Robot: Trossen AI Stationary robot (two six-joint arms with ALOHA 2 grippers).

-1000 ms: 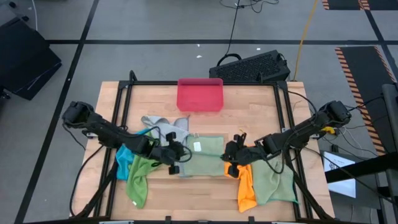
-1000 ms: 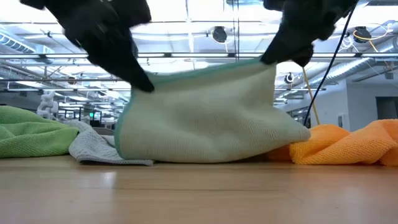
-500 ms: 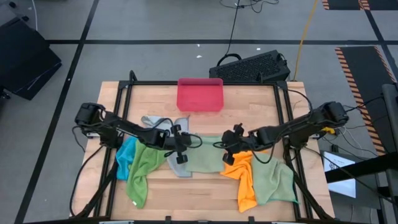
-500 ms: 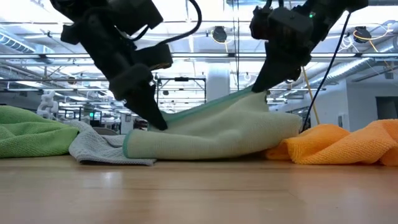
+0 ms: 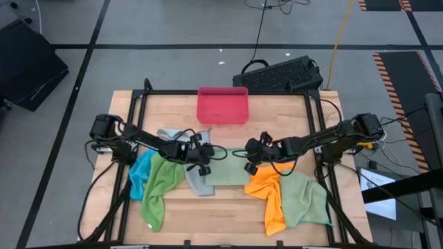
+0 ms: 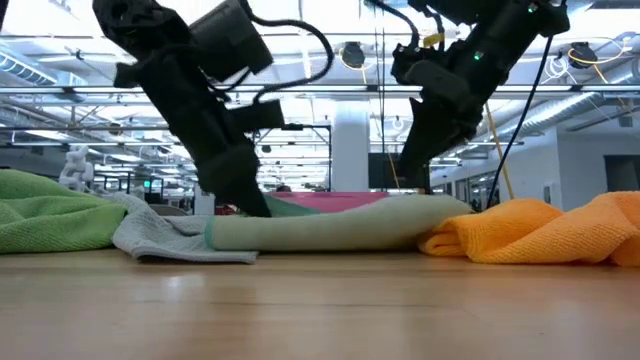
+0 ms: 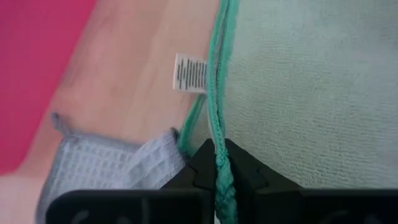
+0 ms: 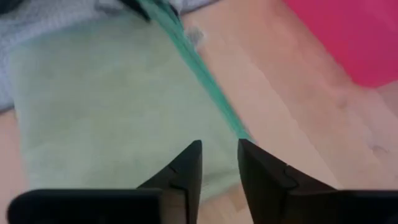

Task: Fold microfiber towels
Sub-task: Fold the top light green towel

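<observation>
Teal hem (image 7: pixel 217 93) of the pale green towel (image 5: pixel 227 174) pinched in my left hand (image 7: pixel 217 167); right hand (image 8: pixel 219 155) spread above it (bare counter (image 5: pixel 277 114) beyond).

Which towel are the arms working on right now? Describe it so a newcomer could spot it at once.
Start from the pink-red tray at the table's far edge and come straight toward the near edge. The pale green towel lies flat there, folded, between the left gripper and the right gripper. Its teal hem and white tag set it apart from the grey cloth and the orange towel flanking it.
</observation>
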